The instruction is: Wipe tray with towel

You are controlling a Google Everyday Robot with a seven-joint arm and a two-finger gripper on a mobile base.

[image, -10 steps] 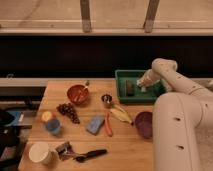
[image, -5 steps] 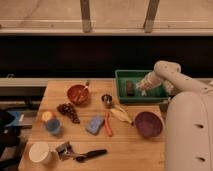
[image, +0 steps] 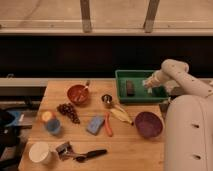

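Green tray (image: 121,95) at surface back edge, long axis left-right. Gripper (image: 148,86) over tray's right part, fingers pressed together around pale towel (image: 148,83).

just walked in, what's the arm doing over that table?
The robot's single arm reaches over the right side of the green tray at the back of the wooden table. Its gripper is shut on a small pale towel, low inside the tray, apparently wiping. A dark block lies in the tray's left half. Purple bowl, banana and blue sponge sit untouched.
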